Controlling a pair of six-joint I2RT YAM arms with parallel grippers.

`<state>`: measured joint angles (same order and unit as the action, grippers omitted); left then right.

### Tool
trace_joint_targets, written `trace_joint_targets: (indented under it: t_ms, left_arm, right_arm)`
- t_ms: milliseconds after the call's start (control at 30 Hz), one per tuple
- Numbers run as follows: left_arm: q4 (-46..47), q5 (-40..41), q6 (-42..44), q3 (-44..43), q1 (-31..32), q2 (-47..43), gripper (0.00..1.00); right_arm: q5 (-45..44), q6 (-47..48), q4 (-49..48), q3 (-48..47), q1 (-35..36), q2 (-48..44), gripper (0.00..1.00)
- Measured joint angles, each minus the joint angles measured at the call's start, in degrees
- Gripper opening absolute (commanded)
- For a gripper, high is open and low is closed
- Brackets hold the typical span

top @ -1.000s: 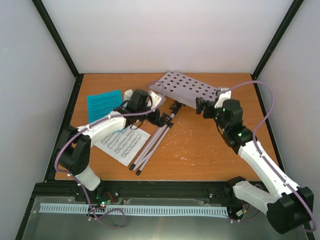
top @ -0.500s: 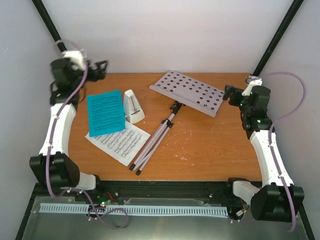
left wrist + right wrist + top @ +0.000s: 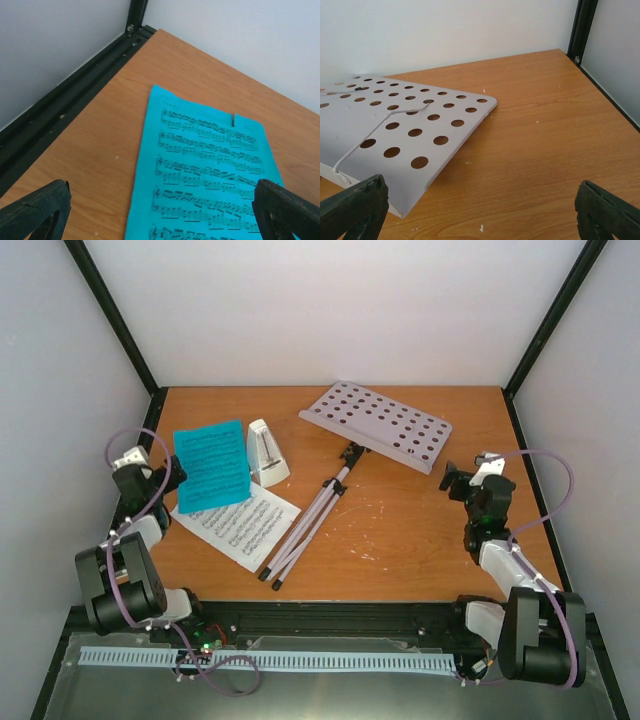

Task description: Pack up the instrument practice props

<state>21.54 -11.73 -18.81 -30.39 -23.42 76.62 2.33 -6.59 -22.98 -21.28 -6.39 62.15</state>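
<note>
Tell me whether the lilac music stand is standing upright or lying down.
Lying down. The music stand lies flat across the table, its legs bundled together and pointing toward the near edge, its perforated end toward the back.

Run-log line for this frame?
left gripper open, empty | right gripper open, empty | blue page overlapping white page | metronome upright | music stand lying down

The blue page (image 3: 211, 465) is overlapping the white page's (image 3: 245, 530) far corner, and the perforated tray (image 3: 402, 142) is running off the right wrist view's left edge.
</note>
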Motion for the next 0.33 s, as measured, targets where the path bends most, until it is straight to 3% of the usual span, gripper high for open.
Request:
trace_joint_targets:
  t_ms: [333]
  left_arm:
    - [21.7, 1.6, 3.1, 12.0, 0.9, -2.1, 0.99]
  right_arm:
    - [0.1, 1.3, -17.6, 4.3, 0.0, 8.4, 1.0]
